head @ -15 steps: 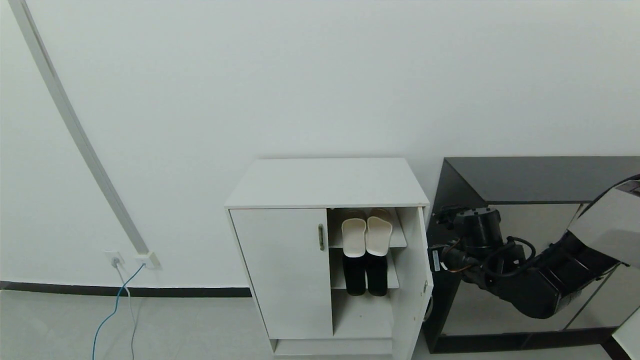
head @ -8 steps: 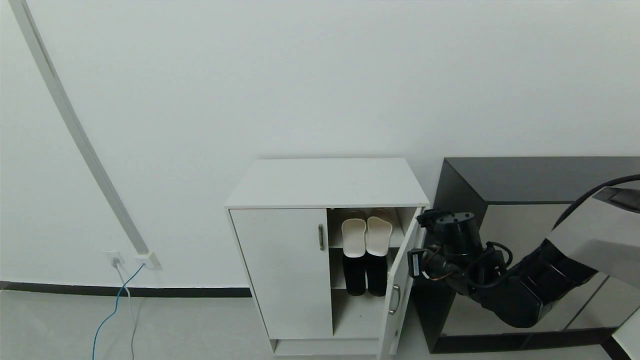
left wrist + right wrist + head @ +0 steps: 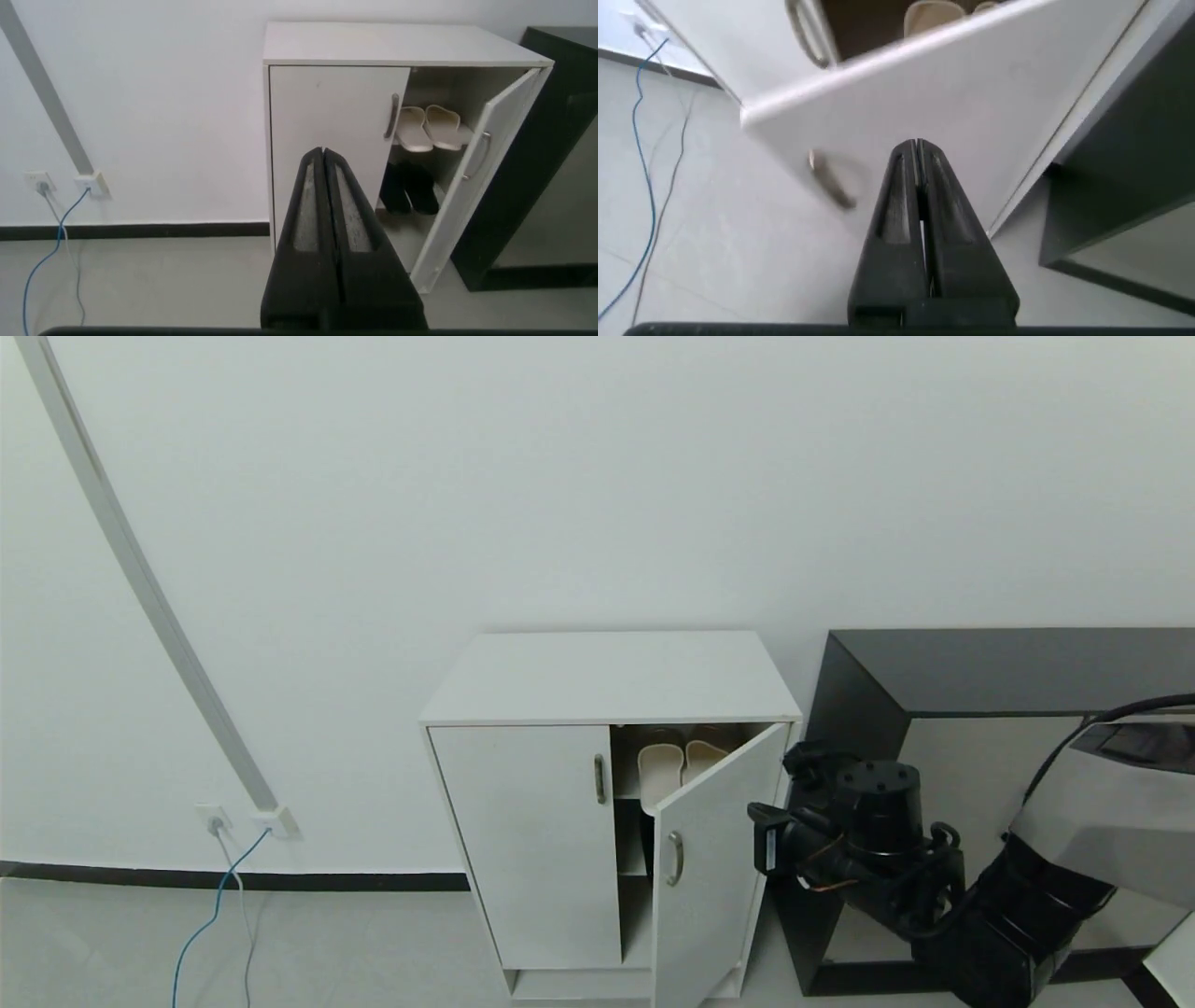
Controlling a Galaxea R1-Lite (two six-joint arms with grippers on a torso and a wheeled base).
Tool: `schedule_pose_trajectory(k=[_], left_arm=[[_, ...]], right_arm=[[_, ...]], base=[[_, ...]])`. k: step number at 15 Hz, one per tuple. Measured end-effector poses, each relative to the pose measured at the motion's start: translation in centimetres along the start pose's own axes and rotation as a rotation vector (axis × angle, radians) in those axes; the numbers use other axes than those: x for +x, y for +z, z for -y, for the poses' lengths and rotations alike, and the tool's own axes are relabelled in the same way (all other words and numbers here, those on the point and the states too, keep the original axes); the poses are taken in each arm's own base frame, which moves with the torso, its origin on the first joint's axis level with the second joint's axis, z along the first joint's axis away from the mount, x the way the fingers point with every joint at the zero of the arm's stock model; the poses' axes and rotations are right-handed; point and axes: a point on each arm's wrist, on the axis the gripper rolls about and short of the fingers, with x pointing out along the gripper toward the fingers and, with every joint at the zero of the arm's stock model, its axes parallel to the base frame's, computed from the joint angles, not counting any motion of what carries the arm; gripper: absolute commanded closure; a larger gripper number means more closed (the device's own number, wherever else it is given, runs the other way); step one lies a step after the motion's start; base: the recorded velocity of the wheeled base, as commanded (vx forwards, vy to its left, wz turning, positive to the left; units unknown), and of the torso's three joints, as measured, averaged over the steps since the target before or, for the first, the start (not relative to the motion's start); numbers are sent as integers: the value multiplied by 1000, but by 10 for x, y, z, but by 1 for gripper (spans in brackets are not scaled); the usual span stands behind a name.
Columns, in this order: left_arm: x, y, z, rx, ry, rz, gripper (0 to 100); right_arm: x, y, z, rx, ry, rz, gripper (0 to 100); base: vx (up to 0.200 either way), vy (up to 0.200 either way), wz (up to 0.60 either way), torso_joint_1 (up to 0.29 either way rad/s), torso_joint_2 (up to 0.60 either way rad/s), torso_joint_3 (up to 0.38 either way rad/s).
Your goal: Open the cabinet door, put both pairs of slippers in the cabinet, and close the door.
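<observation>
Since half a second ago the right-hand door (image 3: 711, 868) of the white two-door wooden cabinet (image 3: 607, 679) has swung from wide open to about half shut, and the right arm has followed it toward nine o'clock and lower.

The door now stands at a slant. It is hinged at the cabinet's three o'clock side, and its metal bar handle (image 3: 674, 859) faces the robot. In the gap at the door's eleven o'clock, the cream pair of slippers (image 3: 661, 771) lies side by side on the upper shelf. The black pair of slippers (image 3: 408, 190) sits on the shelf directly below, at six o'clock of the cream pair. The left-hand door (image 3: 523, 840) is closed.

The right gripper (image 3: 918, 149) has its fingers pressed together with nothing between them. Its tip is close to the door's outer face, though I cannot tell if it touches. The left gripper (image 3: 323, 155) is also pinched together and empty, well back from the cabinet and pointing at it.

At the cabinet's three o'clock stands a dark glossy cabinet (image 3: 990, 665). Well off at nine o'clock, a grey cable duct (image 3: 140, 569) runs down the wall to a wall socket (image 3: 216, 819), and a blue cable (image 3: 200, 926) trails from there to the floor.
</observation>
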Motion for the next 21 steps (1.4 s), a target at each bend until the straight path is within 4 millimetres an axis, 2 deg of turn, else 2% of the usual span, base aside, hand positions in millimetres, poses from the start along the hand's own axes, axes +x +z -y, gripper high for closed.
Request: schedule_pose_trajectory(k=[3, 8, 17, 21], left_arm=[[0, 0, 0, 0, 0, 0, 100], [0, 0, 0, 0, 0, 0, 100], [0, 0, 0, 0, 1, 0, 100], [0, 0, 0, -1, 1, 0, 100]], right_arm=[[-6, -14, -3, -29, 14, -23, 100], [3, -24, -5, -34, 17, -24, 100], [55, -26, 3, -23, -16, 11, 100], [81, -18, 12, -17, -45, 19, 100]], base=[[200, 0, 0, -10, -2, 1], [0, 0, 0, 0, 0, 0], [0, 0, 0, 0, 0, 0], [0, 0, 0, 0, 0, 0]])
